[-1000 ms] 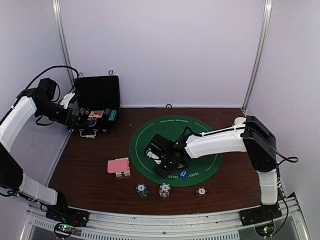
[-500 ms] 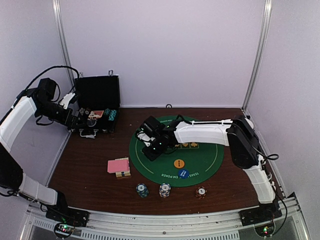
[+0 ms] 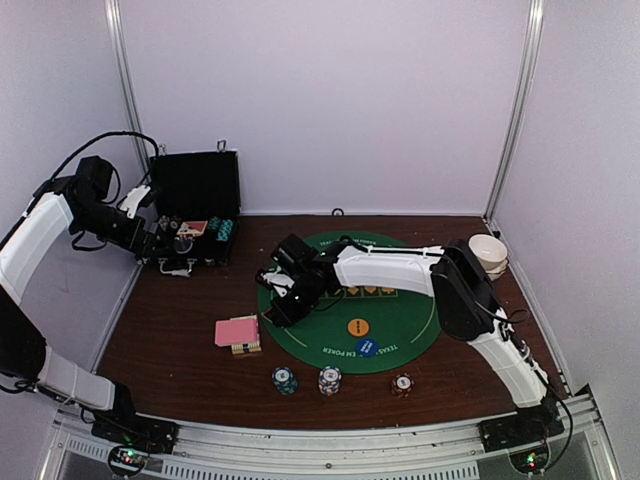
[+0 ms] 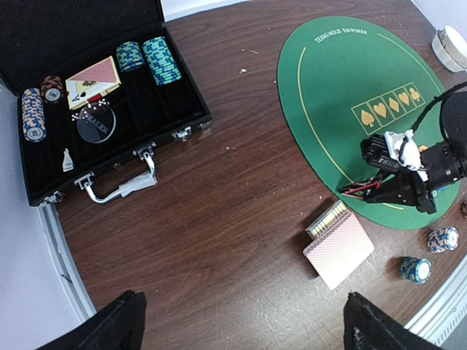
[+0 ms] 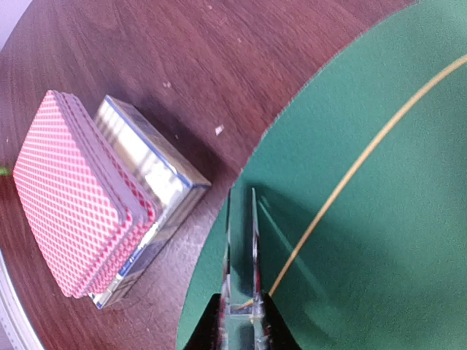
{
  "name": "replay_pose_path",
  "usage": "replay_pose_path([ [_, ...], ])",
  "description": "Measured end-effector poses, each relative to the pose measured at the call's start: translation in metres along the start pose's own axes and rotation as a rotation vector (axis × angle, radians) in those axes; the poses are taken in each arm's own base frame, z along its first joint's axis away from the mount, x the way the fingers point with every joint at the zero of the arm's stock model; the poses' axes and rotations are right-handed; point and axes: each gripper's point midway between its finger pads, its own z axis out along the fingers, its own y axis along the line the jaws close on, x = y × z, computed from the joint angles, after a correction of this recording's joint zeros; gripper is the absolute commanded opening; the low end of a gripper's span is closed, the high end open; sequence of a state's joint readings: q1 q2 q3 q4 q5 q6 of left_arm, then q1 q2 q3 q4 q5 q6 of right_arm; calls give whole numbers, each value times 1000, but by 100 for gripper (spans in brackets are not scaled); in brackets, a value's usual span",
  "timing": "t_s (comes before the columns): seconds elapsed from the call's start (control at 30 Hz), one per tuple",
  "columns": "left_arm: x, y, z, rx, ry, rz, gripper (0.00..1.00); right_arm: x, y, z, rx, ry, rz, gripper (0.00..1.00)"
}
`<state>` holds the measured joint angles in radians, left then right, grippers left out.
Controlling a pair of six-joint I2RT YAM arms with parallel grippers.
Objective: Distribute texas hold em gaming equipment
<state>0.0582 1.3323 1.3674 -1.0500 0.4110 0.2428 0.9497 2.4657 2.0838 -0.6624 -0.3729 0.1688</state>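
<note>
The pink-backed cards [image 3: 236,331] lie stacked on a clear card box [image 5: 149,164] left of the green mat [image 3: 400,300]. An orange disc [image 3: 358,326] and a blue disc [image 3: 367,347] rest on the mat. Teal [image 3: 284,379], white-blue [image 3: 329,380] and red [image 3: 401,384] chip stacks stand along the front. My right gripper [image 3: 272,305] is low over the mat's left edge, right of the cards [image 5: 76,219], its jaws shut on a thin clear piece [image 5: 241,240] seen edge-on. My left gripper [image 4: 244,324] hangs open and high near the case, holding nothing.
An open black case [image 3: 195,215] at the back left holds more chips [image 4: 153,58], cards [image 4: 93,79] and a clear round disc [image 4: 95,125]. A white cup [image 3: 487,252] stands at the mat's far right. Walls close in the table.
The right arm has swung from the mat's middle, over the discs, out to its left edge near the cards, uncovering the orange disc. The left arm has not moved.
</note>
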Motion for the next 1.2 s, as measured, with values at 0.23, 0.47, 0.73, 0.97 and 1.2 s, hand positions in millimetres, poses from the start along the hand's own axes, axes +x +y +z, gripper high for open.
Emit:
replay_pose_path([
  [0.23,0,0,0,1,0,2,98,-15,-22,-4,21,-32,58,60],
  [0.47,0,0,0,2,0,3,98,-31,-62,-24,82,-70,106,59],
  [0.73,0,-1,0,5,-2,2,97,-10,-63,-21,101,-29,92,67],
  [0.97,0,-1,0,8,-3,6,98,7,-24,-18,139,-20,18,72],
  [1.2,-1,-2,0,12,-5,9,98,11,-9,-11,240,-22,-30,65],
])
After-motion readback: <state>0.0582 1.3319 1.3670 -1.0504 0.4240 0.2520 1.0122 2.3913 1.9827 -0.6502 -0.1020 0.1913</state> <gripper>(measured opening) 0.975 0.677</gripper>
